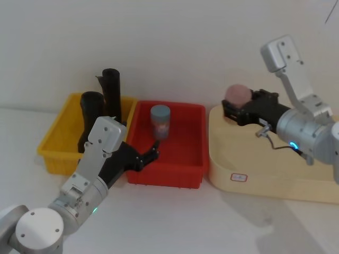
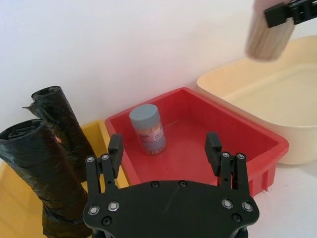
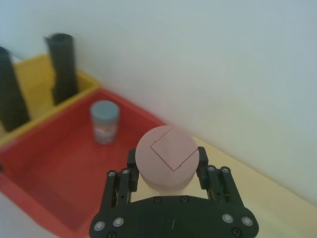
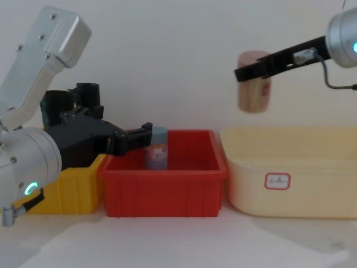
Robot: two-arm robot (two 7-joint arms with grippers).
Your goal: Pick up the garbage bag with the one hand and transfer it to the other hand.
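The garbage bag (image 1: 90, 108), a thick matte black roll, stands upright in the yellow bin (image 1: 55, 143); it also appears close by in the left wrist view (image 2: 42, 173). A slimmer, taller black roll (image 1: 112, 87) stands behind it. My left gripper (image 1: 151, 152) is open and holds nothing. It hovers over the near left corner of the red bin (image 1: 180, 172), to the right of the bag and apart from it (image 2: 164, 144). My right gripper (image 1: 238, 104) is shut on a tan container with a pink lid (image 3: 167, 156), held above the cream tub (image 4: 290, 167).
A blue-grey can (image 1: 160, 121) stands upright in the red bin, just beyond my left fingertips (image 2: 115, 146). The three containers sit side by side against a white wall. Bare table lies in front of them.
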